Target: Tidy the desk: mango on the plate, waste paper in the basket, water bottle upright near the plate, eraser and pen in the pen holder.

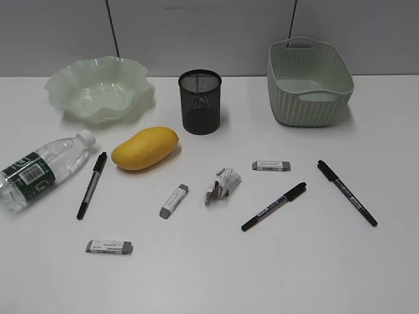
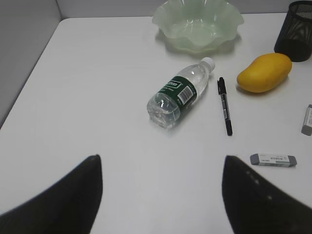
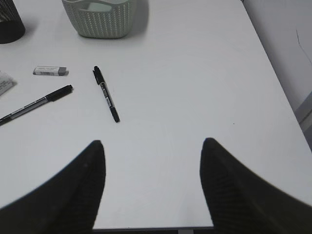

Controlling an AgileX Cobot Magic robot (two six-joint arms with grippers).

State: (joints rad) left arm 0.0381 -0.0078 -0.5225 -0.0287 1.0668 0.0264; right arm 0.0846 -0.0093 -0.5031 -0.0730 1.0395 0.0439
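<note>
both hands hang back over the near edge of the surface (image 1: 216, 275) with nothing in them: the left hand (image 2: 163, 195) stands wide apart and the right hand (image 3: 152, 187) is also spread, a little less, and neither shows in the exterior view. straight ahead of the left hand lies the water bottle (image 2: 179, 92) on its side, cap pointing away toward the plate (image 2: 197, 24); it looks nearly full, so probably weighty, smooth and apt to roll, best taken across the labelled middle. ahead and to the right of that hand sits the mango (image 2: 263, 72), firm but easily bruised and slick-skinned, likely best pinched across its short width. between bottle and mango lies a pen (image 2: 224, 106), thin and stiff, needing a pinch at mid-barrel flat against the surface. an eraser (image 2: 273, 159) lies just right of the left hand's far tip, low and blocky. ahead and left of the right hand are two more pens (image 3: 106, 93) (image 3: 36, 103), another eraser (image 3: 49, 70), and beyond them the basket (image 3: 102, 18). the waste paper (image 1: 222, 183), light and crushable, is cut off at the right wrist view's left edge. the pen holder (image 1: 200, 101) is cropped in both wrist views, a third eraser (image 1: 173, 201) is only partly in the left wrist view, and the print on erasers and pens is too small to read.
</note>
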